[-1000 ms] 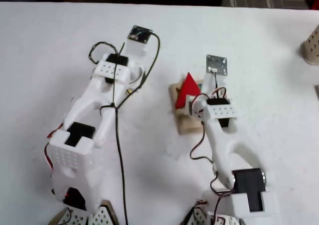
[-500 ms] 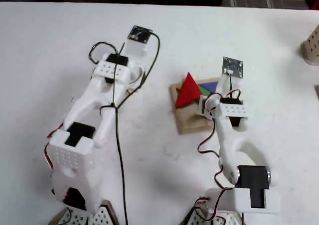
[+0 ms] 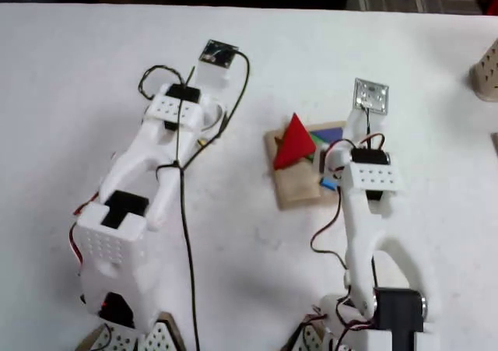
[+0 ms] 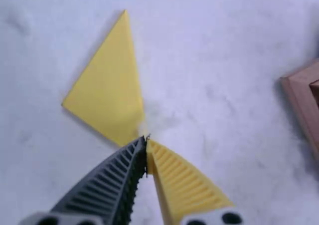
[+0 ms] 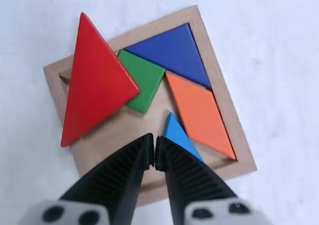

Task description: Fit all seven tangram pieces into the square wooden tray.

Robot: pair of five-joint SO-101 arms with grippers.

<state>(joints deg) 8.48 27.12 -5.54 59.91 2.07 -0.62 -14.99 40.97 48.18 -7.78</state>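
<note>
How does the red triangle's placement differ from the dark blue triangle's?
The red triangle lies across the tray's rim, unseated; the dark blue triangle sits inside the tray, in a corner. The red triangle overlaps the green square; the dark blue triangle only borders it. Both are triangles resting at the tray.

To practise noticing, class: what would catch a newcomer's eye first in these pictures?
The big red triangle lies askew across the wooden tray's rim, overlapping the green square. A yellow triangle lies apart on the white table, right at the left gripper's closed tips.
</note>
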